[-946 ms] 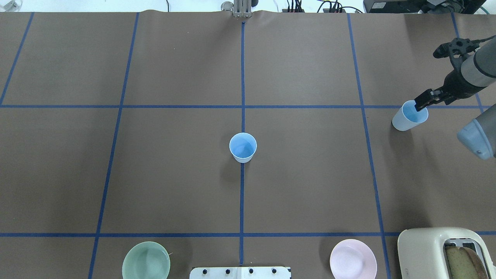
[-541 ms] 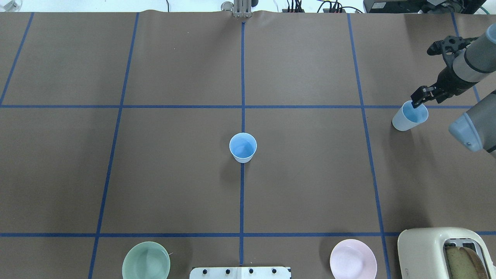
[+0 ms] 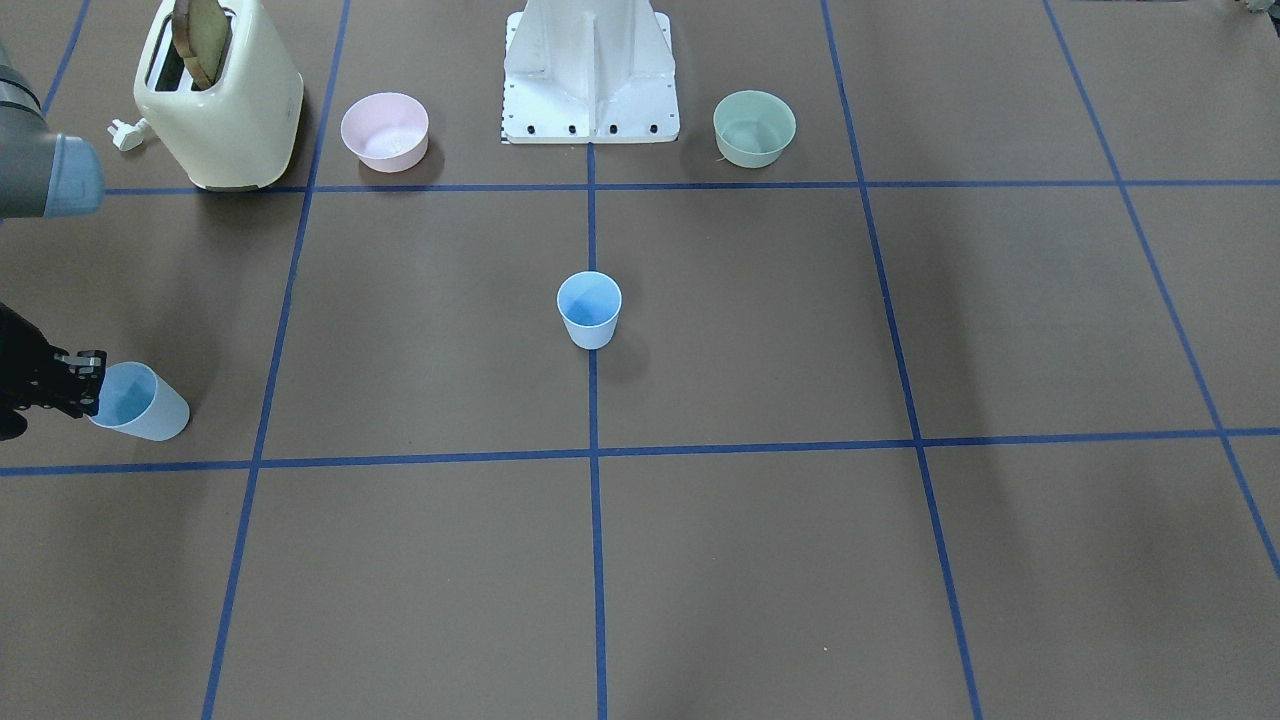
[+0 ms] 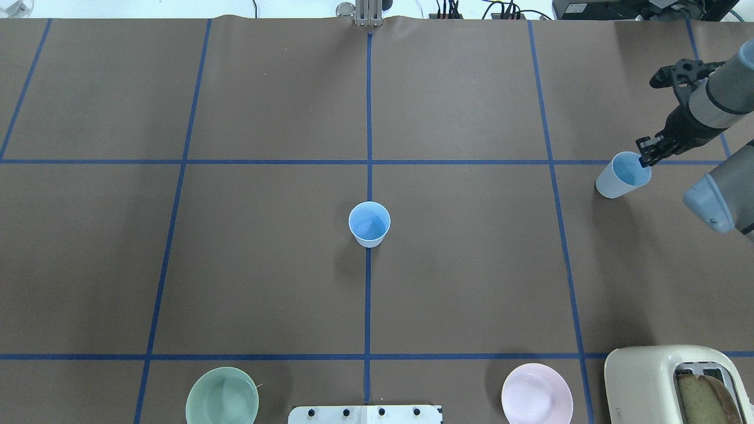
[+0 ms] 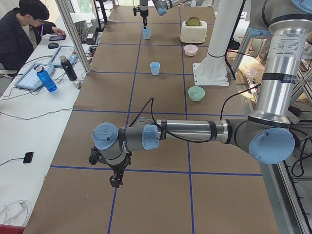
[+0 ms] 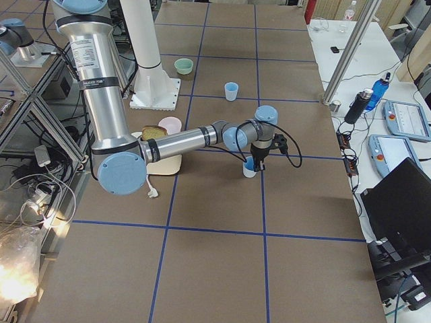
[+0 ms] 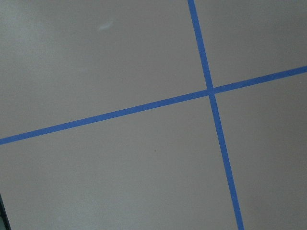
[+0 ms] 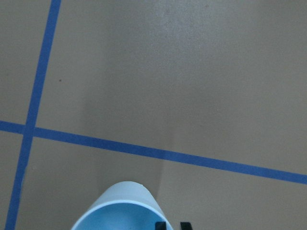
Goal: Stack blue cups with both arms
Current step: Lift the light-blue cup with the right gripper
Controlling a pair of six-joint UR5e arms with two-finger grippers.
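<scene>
Blue plastic, the cup (image 4: 621,176) stands on the robot's right of the table (image 4: 471,282). The right arm's (image 4: 716,97) jaws sit nearly together at its rim; whether they pinch the wall cannot be told. A thin rim hold could tip or drop it on the way to the middle cup (image 4: 369,224). The left arm's (image 5: 185,131) jaws, well apart from both cups, cannot be judged. No writing is legible, even on the toaster (image 4: 665,383).

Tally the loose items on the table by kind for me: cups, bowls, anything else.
blue cups: 2 (centre, right edge)
bowls: 2 (green, pink)
toaster: 1
bread slice: 1, in the toaster slot
Total: 6
</scene>
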